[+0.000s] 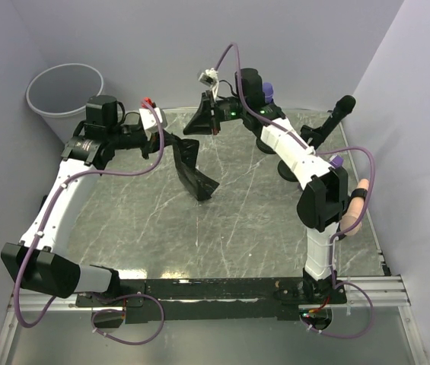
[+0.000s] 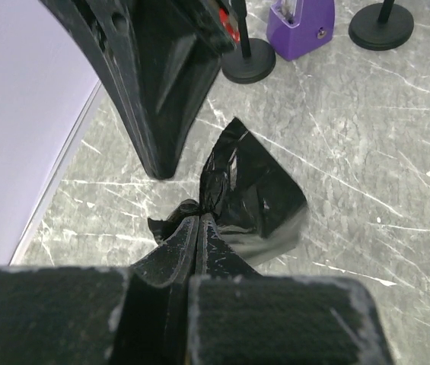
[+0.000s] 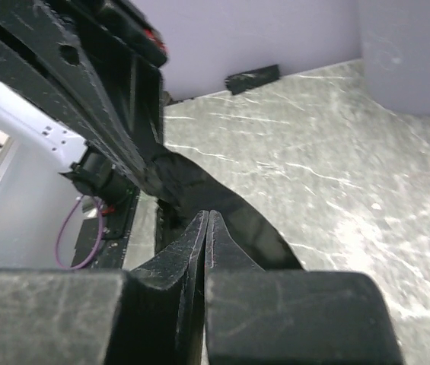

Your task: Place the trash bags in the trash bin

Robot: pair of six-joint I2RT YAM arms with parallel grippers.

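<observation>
One black trash bag (image 1: pixel 192 169) is in view, a crumpled glossy strip. Its long axis runs from the left pincer (image 1: pixel 170 143) at its upper end down and to the right, toward the near middle of the table (image 1: pixel 260 228), where the lower end flares out. Whether that end touches the marble top I cannot tell.

Two pincers meet at the bag's upper end. In the left wrist view, the left one is pressed tight on the film, which spreads out past its fingertips (image 2: pixel 188 236). The right pincer (image 1: pixel 192 131) comes in from the right side with its jaws pressed together – the black film curves right by its tips in the right wrist view, but whether any of it is caught between them I cannot tell.

One trash bin (image 1: pixel 66 95), round and light grey, stands upright with its mouth up at the far left corner, just behind the left arm's wrist and apart from the bag.

Farther out on the far side stand two black round-based stands (image 2: pixel 249 68) and, between them, one purple block (image 2: pixel 300 23).
</observation>
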